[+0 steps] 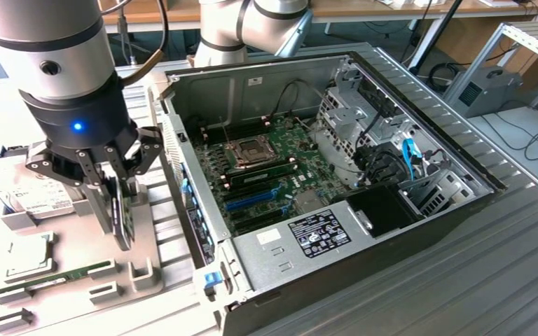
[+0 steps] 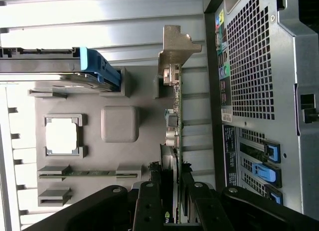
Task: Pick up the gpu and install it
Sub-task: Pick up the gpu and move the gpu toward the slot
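Green circuit board seen edge-on, with a black cooler face and a silver end bracket (image 2: 175,46): that is the gpu (image 1: 124,231) (image 2: 172,121), standing upright between the fingers of the tool (image 1: 120,199) (image 2: 171,196). The fingers are drawn in against both faces of the card. Whether its lower edge has left the grey holder plate (image 1: 73,231) (image 2: 144,121) beneath the tool I cannot tell.

On the plate near the tool lie a memory stick (image 1: 40,280) (image 2: 89,173) and a square processor (image 1: 26,250) (image 2: 62,135). Farther off is a hard drive (image 1: 8,185) (image 2: 50,66) with a white label, its print unreadable.

On the tool's other side, toward the exterior view's right, the open computer case (image 1: 241,87) (image 2: 259,66) rests on the ribbed metal counter (image 1: 437,294). A black label (image 1: 318,234) inside it is too fine to read.
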You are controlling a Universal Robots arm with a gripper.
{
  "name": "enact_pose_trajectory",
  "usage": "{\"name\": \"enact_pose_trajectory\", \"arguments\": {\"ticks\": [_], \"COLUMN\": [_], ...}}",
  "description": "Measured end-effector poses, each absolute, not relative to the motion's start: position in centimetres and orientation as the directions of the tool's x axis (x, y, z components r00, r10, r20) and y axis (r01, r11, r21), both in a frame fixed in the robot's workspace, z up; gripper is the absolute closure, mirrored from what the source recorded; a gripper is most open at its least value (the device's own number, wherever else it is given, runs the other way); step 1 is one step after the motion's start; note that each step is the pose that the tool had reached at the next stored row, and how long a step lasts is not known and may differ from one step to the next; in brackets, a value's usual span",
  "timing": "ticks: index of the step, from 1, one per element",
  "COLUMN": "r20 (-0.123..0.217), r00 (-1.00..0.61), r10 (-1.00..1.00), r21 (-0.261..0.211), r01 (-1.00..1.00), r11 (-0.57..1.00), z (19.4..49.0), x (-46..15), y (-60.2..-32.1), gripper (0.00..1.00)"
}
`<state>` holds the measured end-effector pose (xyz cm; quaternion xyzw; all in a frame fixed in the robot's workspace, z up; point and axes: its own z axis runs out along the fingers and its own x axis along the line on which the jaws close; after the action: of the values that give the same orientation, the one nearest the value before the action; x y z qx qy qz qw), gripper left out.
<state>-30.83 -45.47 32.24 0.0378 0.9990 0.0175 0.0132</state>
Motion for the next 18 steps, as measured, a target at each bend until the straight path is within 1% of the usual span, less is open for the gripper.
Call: {"name": "enact_pose_trajectory", "arguments": {"ticks": [18], "r20": [-0.025], "r00": [-0.997], "r10": [0.076], "r21": [0.036], "r01": [0.075], "r11": [0.997], "z": [32.64], "x": [-30.83], "y": [-45.45], "gripper": [0.74]}}
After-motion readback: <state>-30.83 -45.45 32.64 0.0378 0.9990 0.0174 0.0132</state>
